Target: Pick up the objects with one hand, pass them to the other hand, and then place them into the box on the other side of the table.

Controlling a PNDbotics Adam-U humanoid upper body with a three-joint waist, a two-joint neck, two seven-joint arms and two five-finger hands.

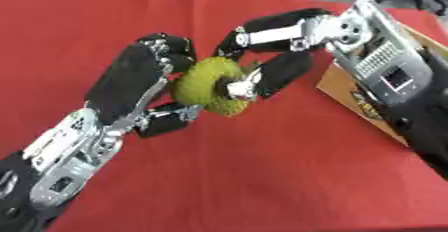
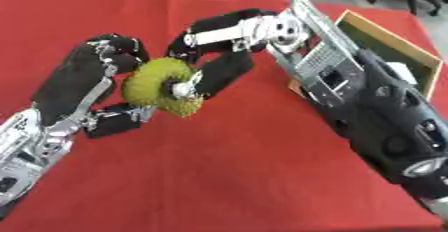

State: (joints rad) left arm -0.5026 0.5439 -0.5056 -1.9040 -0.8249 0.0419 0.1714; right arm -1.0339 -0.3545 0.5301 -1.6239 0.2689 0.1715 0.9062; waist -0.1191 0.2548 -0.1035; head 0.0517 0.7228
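Observation:
A bumpy yellow-green fruit hangs above the red table between my two hands. My left hand comes in from the lower left, with its fingers curled over the fruit's top and its thumb under the fruit's left side. From the upper right, my right hand reaches the fruit's other side. One of its fingers curls over the fruit's upper right edge and its thumb tip presses on the fruit's near side. The open cardboard box stands at the table's right edge, partly hidden behind my right forearm.
A red cloth covers the table, with bare cloth in front of and behind the hands. My right forearm lies along the right side, over the box's near end. The table's far edge runs along the top.

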